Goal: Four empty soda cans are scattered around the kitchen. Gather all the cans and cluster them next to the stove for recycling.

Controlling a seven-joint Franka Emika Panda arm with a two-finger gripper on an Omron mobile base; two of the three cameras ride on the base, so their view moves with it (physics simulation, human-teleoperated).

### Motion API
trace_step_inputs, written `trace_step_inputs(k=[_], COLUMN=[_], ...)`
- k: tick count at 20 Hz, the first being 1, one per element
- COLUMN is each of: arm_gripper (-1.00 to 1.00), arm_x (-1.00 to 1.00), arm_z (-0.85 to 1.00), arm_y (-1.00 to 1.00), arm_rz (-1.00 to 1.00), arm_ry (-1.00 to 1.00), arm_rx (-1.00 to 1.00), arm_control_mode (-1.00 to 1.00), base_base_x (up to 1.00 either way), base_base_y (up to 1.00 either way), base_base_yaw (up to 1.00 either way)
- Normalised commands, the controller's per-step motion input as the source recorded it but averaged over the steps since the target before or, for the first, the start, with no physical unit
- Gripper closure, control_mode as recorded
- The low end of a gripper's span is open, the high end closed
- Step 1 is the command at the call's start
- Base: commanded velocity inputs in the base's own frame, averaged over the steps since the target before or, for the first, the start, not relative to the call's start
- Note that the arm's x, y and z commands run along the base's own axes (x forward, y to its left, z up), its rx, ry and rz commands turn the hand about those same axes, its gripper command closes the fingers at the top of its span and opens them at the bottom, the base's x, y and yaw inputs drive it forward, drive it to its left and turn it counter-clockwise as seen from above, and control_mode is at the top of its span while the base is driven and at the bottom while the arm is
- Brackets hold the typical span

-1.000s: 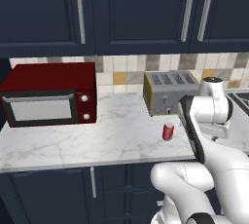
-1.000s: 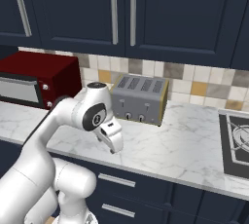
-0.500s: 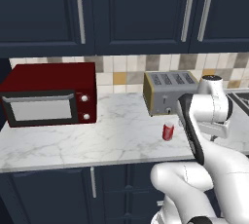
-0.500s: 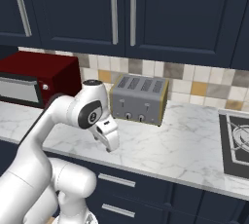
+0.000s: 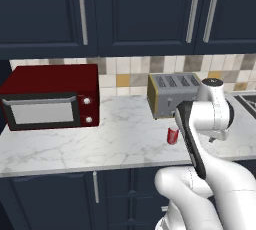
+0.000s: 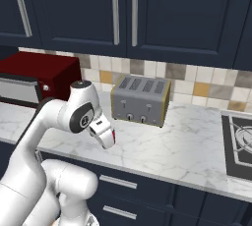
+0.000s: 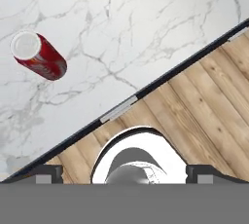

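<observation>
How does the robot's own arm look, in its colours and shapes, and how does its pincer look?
The arm is glossy white, built of rounded, thick segments, with dark grey joints; one round joint cap is dark with a small white mark. The hand is a white block. The pincer has two small dark finger tips. No cables show.

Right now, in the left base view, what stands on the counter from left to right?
Red microwave → red soda can, in front of the four-slot toaster → stove at the right edge.

red soda can [image 7: 39, 56]; white-veined marble counter [image 7: 136, 23]
</observation>
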Motion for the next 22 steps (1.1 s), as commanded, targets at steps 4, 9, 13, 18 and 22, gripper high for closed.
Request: trace_step_inputs(k=[4,9,13,18,22], arm_gripper=[-1.00,-1.00,-1.00,-1.00,-1.00], arm_x=[0.25,0.39,0.42,0.38,0.33], arm_z=[0.00,-0.01,0.00,0.00,0.00], arm_y=[0.04,0.00,0.00,0.01,0.00], arm_rz=[0.12,0.17,0.18,0.17,0.13], arm_ry=[-0.20,-0.06,0.00,0.00,0.02], arm_rx=[-0.06,0.00,0.03,0.00,0.00], arm_control_mode=[-1.00,-1.00,-1.00,-1.00,-1.00], base_base_x=[0.00,0.00,0.00,0.00,0.00], base_base_y=[0.00,0.00,0.00,0.00,0.00], base_base_yaw=[0.00,0.00,0.00,0.00,0.00])
